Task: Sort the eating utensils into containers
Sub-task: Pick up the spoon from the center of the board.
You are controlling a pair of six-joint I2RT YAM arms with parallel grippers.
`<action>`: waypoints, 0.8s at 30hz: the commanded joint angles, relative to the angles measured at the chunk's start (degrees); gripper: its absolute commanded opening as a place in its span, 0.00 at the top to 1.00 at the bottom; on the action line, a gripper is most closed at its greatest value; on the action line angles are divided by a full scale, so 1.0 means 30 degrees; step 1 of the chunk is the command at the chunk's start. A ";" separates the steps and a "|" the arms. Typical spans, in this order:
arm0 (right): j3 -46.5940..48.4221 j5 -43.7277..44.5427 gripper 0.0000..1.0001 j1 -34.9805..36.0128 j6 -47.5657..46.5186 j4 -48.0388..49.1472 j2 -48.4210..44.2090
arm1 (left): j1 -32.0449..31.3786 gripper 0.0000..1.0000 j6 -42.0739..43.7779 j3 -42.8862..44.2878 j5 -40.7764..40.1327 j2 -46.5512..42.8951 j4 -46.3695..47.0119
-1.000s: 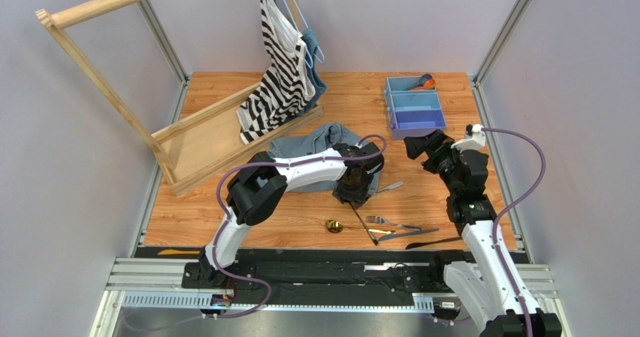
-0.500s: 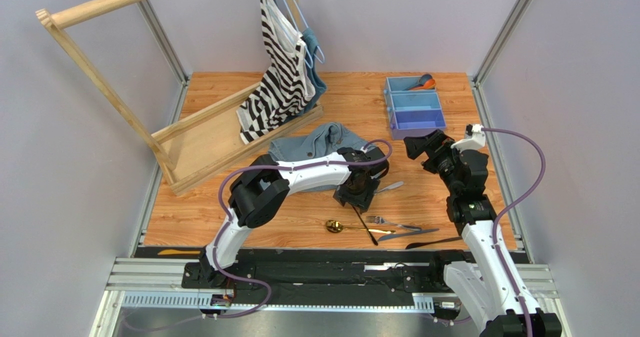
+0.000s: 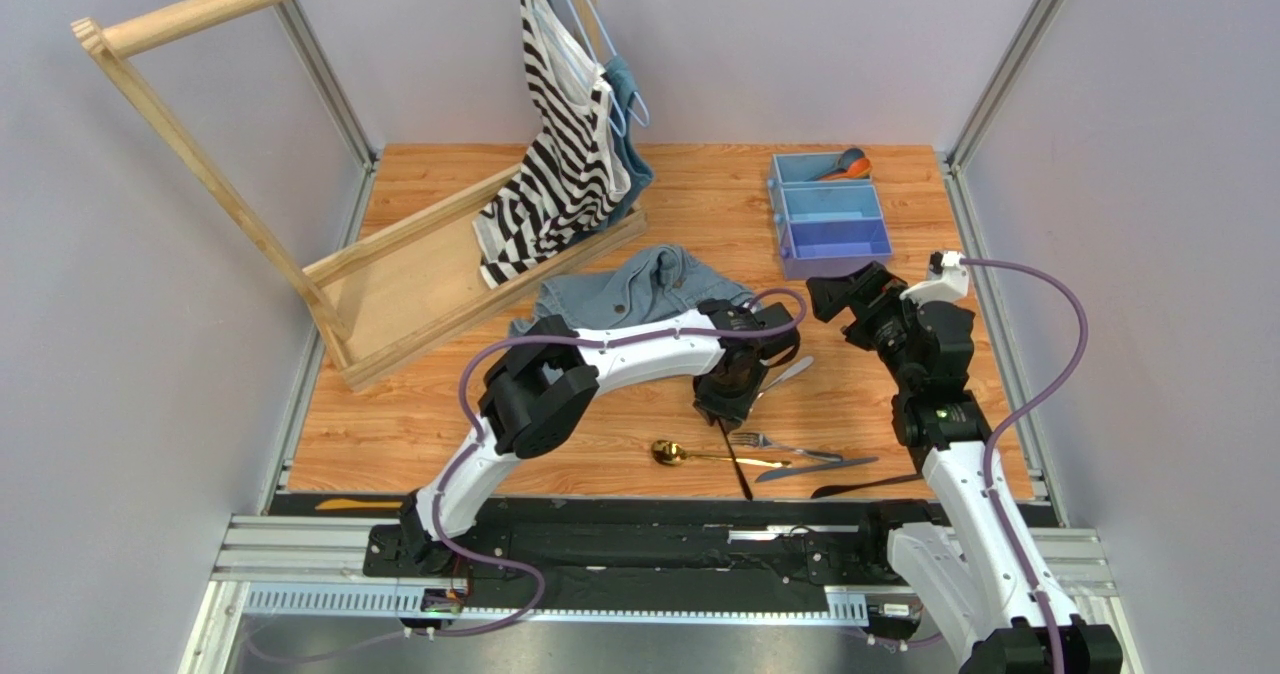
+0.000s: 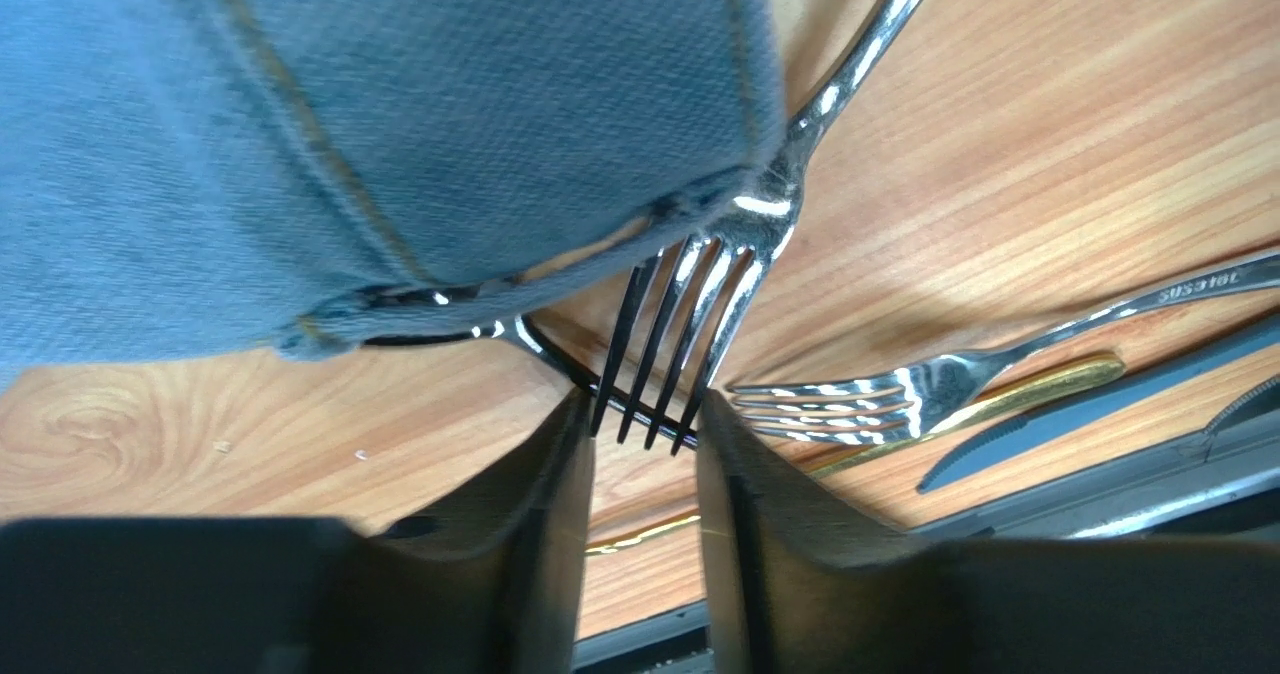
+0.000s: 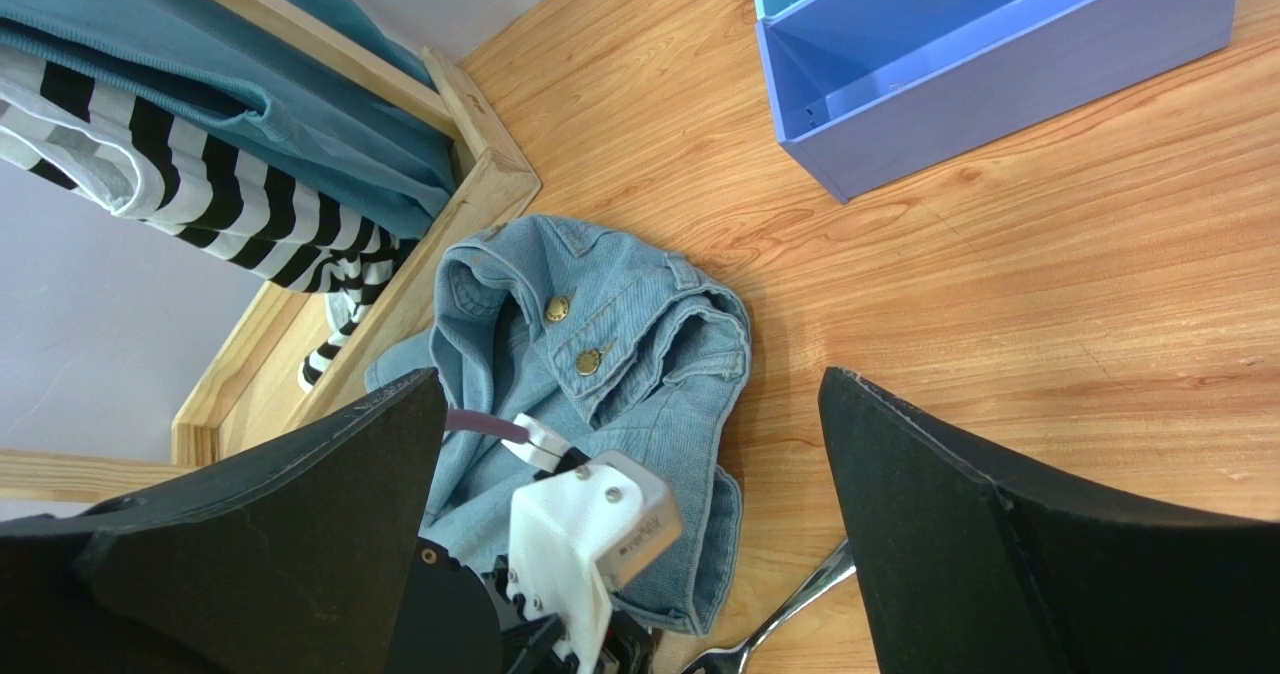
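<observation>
at the left claw: narrowly parted around the tine tips of a fork; cannot tell whether pinching or merely straddling. lies hard against the hem of the jacket, head touching or just under the cloth, handle running away along the jacket's edge. looks like thin polished steel: stiff and light, but slick, and apt to pivot or slip if taken by the tines alone. better to pinch across the neck or flat handle, clear of the hem. expect the soft jacket to drag along otherwise. just off the jacket toward the arm bases: a second fork, a gold handle and a dark knife, packed close, some crossing. well beyond the jacket to the right: the tray, with an orange spoon in its far compartment. just in front of the tray: the right claw, spread wide, holding nothing. hard to make out: a dark piece curving from under the hem, one end hidden by cloth, the other in plain view toward the arm bases; spoon or knife, cannot tell. cut off at the frame edge: the fork's handle end and the knife's far end.
</observation>
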 commanded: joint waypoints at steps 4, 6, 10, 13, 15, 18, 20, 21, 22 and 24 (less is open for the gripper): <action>-0.0026 0.0158 0.00 0.0112 -0.0160 0.0875 -0.0191 | -0.0385 0.71 0.0137 0.0629 -0.0003 0.0166 -0.1299; -0.0026 0.0100 0.00 0.0141 -0.0160 0.0875 -0.0249 | -0.0385 0.72 0.0020 0.0277 -0.0468 -0.0156 -0.1270; -0.0026 0.0129 0.00 0.0112 -0.0160 0.0875 -0.0279 | -0.0385 0.83 0.0019 -0.0718 -0.0355 -0.0742 -0.1035; 0.0032 0.0129 0.00 0.0141 -0.0160 0.0758 -0.0279 | -0.0356 0.94 -0.0097 -0.1129 -0.0531 -0.1065 -0.0831; 0.0120 0.0129 0.00 0.0141 -0.0189 0.0641 -0.0309 | -0.0385 1.00 -0.0098 -0.1190 -0.0502 -0.1124 -0.0771; 0.0150 0.0129 0.00 0.0112 -0.0189 0.0611 -0.0309 | -0.0385 1.00 -0.0156 -0.1394 -0.0560 -0.1299 -0.0772; 0.0150 0.0129 0.00 0.0112 -0.0247 0.0582 -0.0309 | -0.0356 1.00 -0.0127 -0.1570 -0.0647 -0.1591 -0.0684; 0.0150 0.0129 0.00 0.0141 -0.0247 0.0553 -0.0309 | -0.0385 1.00 -0.0127 -0.1802 -0.0706 -0.1767 -0.0568; 0.0150 0.0129 0.00 0.0141 -0.0247 0.0553 -0.0309 | -0.0356 1.00 -0.0127 -0.1950 -0.0765 -0.1943 -0.0450; 0.0179 0.0129 0.00 0.0141 -0.0218 0.0552 -0.0308 | -0.0385 1.00 -0.0185 -0.2446 -0.0999 -0.2674 -0.0071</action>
